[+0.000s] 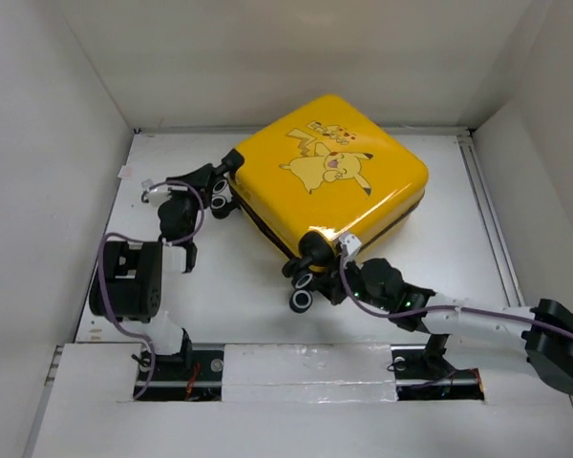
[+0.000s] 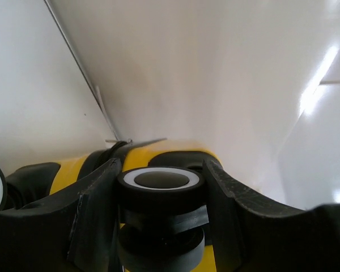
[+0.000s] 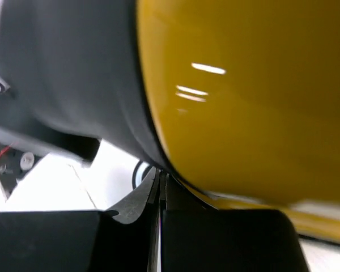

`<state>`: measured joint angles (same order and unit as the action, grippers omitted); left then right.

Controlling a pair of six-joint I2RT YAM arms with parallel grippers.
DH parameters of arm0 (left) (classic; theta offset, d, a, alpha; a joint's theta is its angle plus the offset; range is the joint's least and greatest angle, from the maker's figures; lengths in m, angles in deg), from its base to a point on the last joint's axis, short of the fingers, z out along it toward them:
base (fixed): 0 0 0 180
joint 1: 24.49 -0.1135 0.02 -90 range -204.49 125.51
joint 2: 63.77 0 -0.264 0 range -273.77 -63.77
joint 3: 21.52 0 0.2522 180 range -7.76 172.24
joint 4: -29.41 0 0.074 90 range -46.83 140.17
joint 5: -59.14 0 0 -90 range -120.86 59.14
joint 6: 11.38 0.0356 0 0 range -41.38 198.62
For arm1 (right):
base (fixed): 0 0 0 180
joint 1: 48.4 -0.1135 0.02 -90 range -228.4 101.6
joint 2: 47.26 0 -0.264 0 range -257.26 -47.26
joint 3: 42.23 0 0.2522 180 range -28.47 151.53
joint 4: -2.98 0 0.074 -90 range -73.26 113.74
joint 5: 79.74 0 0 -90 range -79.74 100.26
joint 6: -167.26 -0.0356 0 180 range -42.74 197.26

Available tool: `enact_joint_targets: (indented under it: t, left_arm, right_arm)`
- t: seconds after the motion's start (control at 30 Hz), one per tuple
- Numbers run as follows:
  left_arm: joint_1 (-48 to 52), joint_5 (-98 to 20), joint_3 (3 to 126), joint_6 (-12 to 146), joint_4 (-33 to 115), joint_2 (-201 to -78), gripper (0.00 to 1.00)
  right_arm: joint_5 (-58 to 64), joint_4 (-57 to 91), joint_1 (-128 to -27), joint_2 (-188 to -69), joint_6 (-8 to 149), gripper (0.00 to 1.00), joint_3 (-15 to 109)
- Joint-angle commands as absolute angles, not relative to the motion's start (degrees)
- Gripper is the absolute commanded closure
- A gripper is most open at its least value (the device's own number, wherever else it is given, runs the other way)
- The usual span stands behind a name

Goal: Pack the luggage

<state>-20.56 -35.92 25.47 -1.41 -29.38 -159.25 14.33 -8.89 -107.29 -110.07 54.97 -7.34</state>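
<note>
The luggage (image 1: 339,181) lies flat and closed on the white bench (image 1: 439,277), yellow lid up. It is turned cornerwise, so that one corner points toward my bases. On the lid is a Pikachu cartoon (image 1: 327,164), and just above it a short line of lettering (image 1: 330,127) too small for me to read. My left pincer (image 1: 220,191) is at the case's left corner. From the left wrist I see it clenched on a wheel (image 2: 161,184), black with a white ring on its face, with one finger (image 2: 96,209) lying against each side of it. My right pincer (image 1: 327,260) is at the near corner, just beside two more wheels (image 1: 303,289) that stick out over the bench. From the right wrist its fingers (image 3: 130,204) are pressed together with only a thin seam between them, close under the yellow shell and the black trim (image 3: 90,85). Whether anything thin is pinched in that seam I cannot tell.
</note>
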Motion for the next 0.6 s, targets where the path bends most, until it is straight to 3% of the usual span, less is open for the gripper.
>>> enact_joint_targets:
  t: [0.0, 0.17, 0.27, 0.37, 0.4, 0.57]
  left_arm:
    - [-18.42, -40.71, 13.45, 2.77, -40.67, -152.38, 1.0]
    - [-14.48, -40.7, 1.31, 6.46, -38.22, -137.45, 1.0]
    - [-7.57, -36.25, 0.68, 13.04, -20.2, -124.65, 1.0]
    - [2.53, -29.56, 2.34, 20.32, -10.55, -113.04, 1.0]
    - [4.58, -25.63, 2.35, 21.13, -8.53, -110.9, 1.0]
    - [10.66, -25.14, 5.59, 23.78, -1.91, -107.62, 1.0]
  right_arm:
    - [11.76, -14.4, -96.67, -103.89, 55.01, 1.0, -2.63]
    - [7.53, -12.53, -86.38, -99.74, 55.02, 1.0, -2.63]
    - [9.8, -13.49, -86.97, -100.34, 53.37, 1.0, -5.24]
    - [17.7, -19.09, -91.97, -101.66, 52.12, 1.0, -8.5]
    - [25.21, -20.51, -96.6, -102.19, 52.12, 1.0, -9.47]
    - [42.93, -27.82, -107.44, -110.61, 52.9, 1.0, -10.98]
